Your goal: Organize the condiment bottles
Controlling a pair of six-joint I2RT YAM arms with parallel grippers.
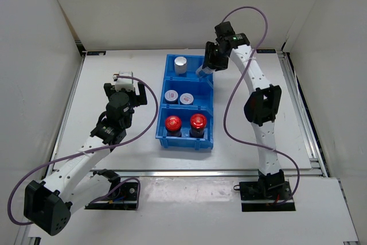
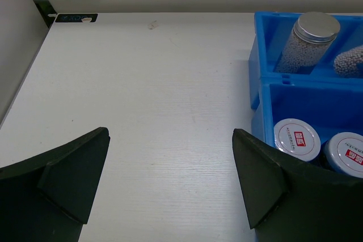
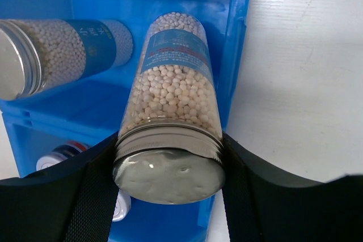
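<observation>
Where writing shows, none reads in full. The held tall bottle (image 3: pixel 173 83) has a blue wrap label w/ fine white print, illeg. The second tall bottle (image 1: pixel 180 64) has the same label type. Both are clear-walled cylinders packed w/ small off-white round beads and closed by silver screw caps. The held one's cap top looks dimpled.

The left short jar (image 1: pixel 171 96) and right short jar (image 1: pixel 186 98) have flat round lids, white face w/ silver rim. Each lid bears a red square emblem w/ white characters, not legible.

The left red-capped jar (image 1: pixel 173 123) and right red-capped jar (image 1: pixel 198 121) have glossy red caps on dark bodies. No writing can be made out.

The blue bin (image 1: pixel 184 143) is smooth moulded plastic w/ three compts. in a row.

Positions re. bin:
- Second tall bottle: upright, far compt., left side.
- Held tall bottle: right side of the same compt., leaning, base down inside it. Cannot tell if the base touches the floor.
- Short jars: side by side, mid compt.
- Red-capped jars: side by side, near compt.

The R pincer (image 3: pixel 168 179) is pinching the held tall bottle at its cap end, one black finger on each side. The L pincer (image 2: pixel 170 179) is spread wide w/ nothing between its matte black wedge-shaped fingers. It sits over the white, faintly grained tabletop (image 2: pixel 142 83) just left of the bin.
</observation>
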